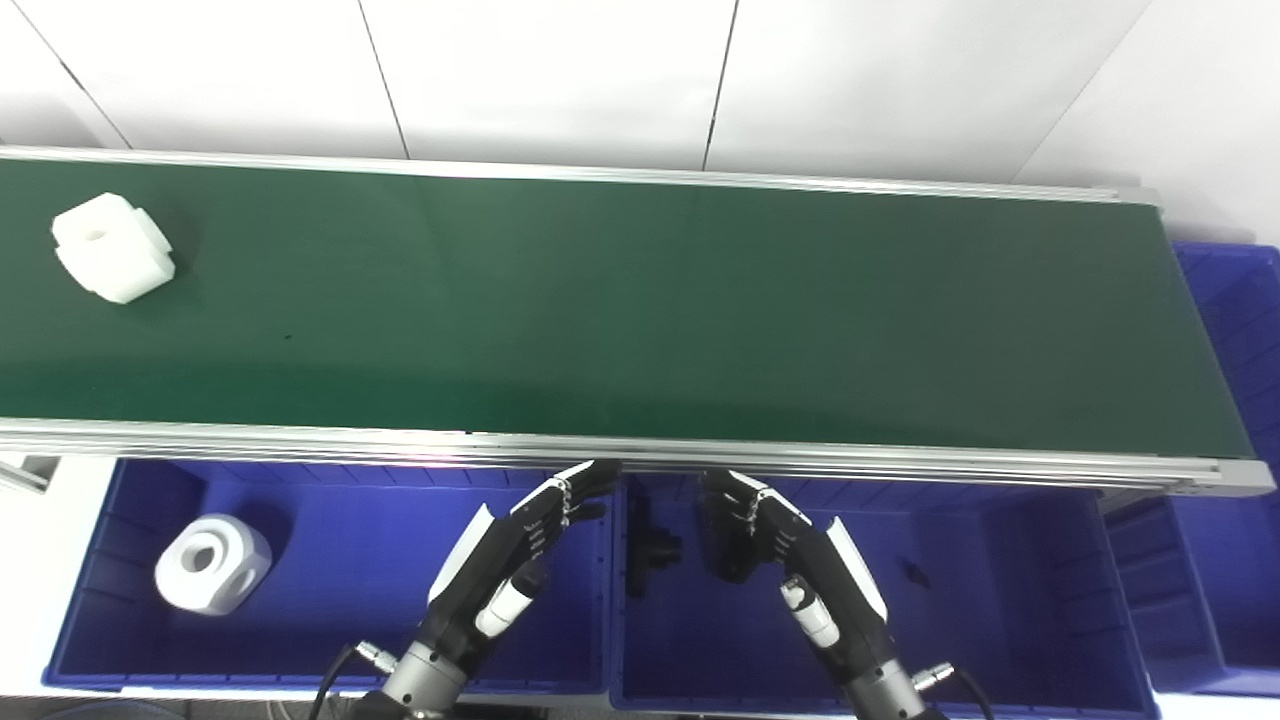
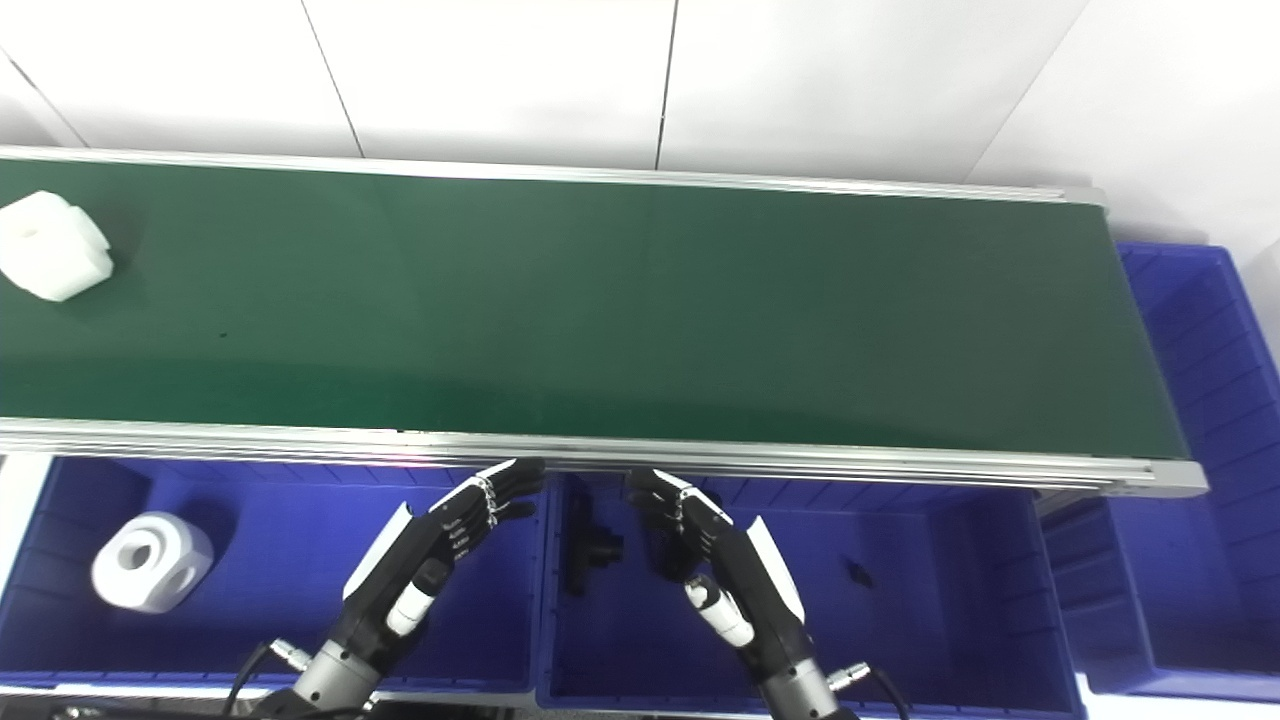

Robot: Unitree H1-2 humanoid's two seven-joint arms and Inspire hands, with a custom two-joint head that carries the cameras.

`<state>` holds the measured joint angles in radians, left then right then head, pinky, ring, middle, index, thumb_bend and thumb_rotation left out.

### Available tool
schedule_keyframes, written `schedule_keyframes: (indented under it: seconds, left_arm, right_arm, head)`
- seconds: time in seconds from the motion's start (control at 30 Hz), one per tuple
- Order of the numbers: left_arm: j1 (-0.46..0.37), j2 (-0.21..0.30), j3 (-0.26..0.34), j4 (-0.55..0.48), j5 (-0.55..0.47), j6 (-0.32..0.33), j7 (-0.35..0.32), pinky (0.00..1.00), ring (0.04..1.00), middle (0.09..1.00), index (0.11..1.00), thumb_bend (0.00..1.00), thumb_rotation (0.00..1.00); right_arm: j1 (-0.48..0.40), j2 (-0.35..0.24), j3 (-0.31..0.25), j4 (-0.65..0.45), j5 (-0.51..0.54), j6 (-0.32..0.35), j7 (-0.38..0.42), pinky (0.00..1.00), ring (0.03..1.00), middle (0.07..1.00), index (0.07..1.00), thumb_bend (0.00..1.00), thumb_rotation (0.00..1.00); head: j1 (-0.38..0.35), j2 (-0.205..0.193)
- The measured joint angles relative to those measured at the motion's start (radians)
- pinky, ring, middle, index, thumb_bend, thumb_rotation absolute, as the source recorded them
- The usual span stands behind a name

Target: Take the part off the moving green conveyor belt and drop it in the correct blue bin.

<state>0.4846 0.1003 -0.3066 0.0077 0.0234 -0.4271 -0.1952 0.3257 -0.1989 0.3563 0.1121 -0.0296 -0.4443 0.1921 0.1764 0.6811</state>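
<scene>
1. While nothing is within reach, the black-and-white left hand and the matching right hand hover at the bottom centre of the frame, both empty with fingers loosely spread and tips just under the near aluminium rail; this looks like a waiting pose.
2. Below them sit the left blue plastic bin, holding a white block with round holes at lower left, and the middle blue plastic bin, holding small black parts. A third blue bin stands at the right edge.
3. Farther out, the task's white notched plastic part lies on the dark green conveyor belt at upper left, well apart from both hands.
4. No readable labels or writing appear anywhere.
</scene>
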Motion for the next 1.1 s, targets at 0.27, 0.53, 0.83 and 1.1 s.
schedule_keyframes:
  seconds: [0.27, 0.53, 0.83, 1.1]
  left_arm:
    - [0.0, 0.0, 0.0, 0.008, 0.002, 0.0, 0.0, 0.84, 0.886, 0.888, 0.843, 0.84, 0.99]
    - [0.0, -0.001, 0.0, 0.008, 0.003, 0.0, 0.0, 0.84, 0.888, 0.889, 0.844, 0.84, 0.98]
    - [0.0, -0.001, 0.001, 0.009, 0.005, 0.0, 0.0, 0.84, 0.892, 0.893, 0.848, 0.85, 0.98]
    - [0.0, -0.001, 0.0, 0.008, 0.005, 0.0, 0.0, 0.83, 0.887, 0.888, 0.84, 0.83, 0.99]
  right_arm:
    - [0.0, -0.001, 0.0, 0.0, 0.0, 0.0, 0.0, 0.76, 0.818, 0.849, 0.828, 0.88, 1.0]
    - [0.0, -0.001, 0.0, 0.0, -0.001, 0.0, 0.0, 0.75, 0.815, 0.847, 0.826, 0.89, 1.0]
    - [-0.001, -0.001, 0.0, 0.0, -0.002, 0.0, 0.0, 0.76, 0.818, 0.85, 0.831, 0.88, 1.0]
    - [-0.001, -0.001, 0.0, 0.0, -0.001, 0.0, 0.0, 0.75, 0.817, 0.847, 0.828, 0.88, 1.0]
  head:
    - [-0.002, -0.002]
    - [0.002, -0.005]
    - [-0.002, -0.003]
    - [-0.002, -0.003]
